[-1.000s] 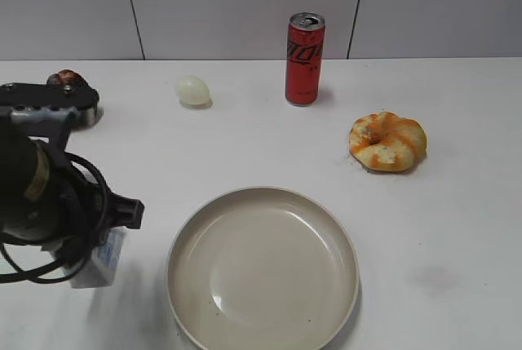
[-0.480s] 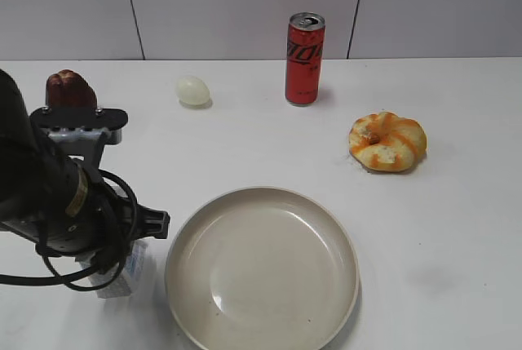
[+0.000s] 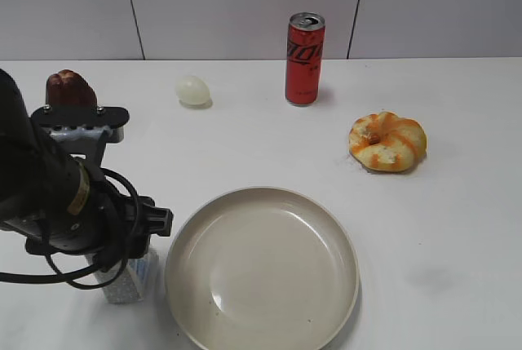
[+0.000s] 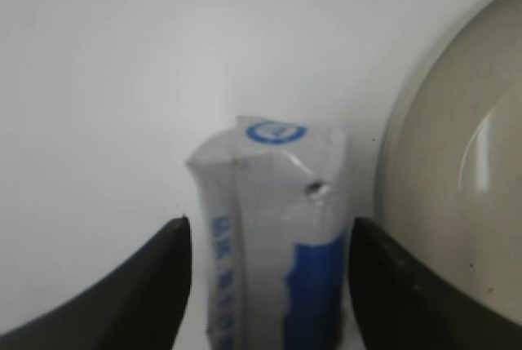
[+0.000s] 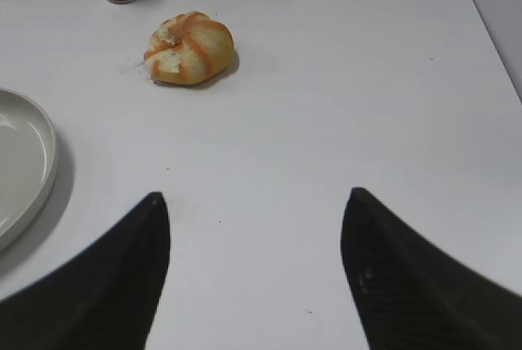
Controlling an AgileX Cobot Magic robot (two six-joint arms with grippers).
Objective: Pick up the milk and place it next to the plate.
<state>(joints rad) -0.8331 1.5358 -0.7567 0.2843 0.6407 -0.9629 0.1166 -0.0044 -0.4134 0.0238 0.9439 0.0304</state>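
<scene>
White milk (image 4: 277,236) stands between left pincer (image 4: 269,285) fingers, just beside plate (image 4: 440,187).

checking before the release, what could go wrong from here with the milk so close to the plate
1. The milk stands right beside the plate rim, so it may tip against it if the fingers drag on opening.
2. The left gripper has one finger between carton and rim; spreading could nudge the plate.
3. The arm hides most of the carton in the exterior view, so a lean could go unnoticed.

One milk (image 3: 130,278), plate (image 3: 263,267), can (image 3: 304,59), egg (image 3: 193,90), pastry (image 3: 387,141), dark red fruit.
</scene>
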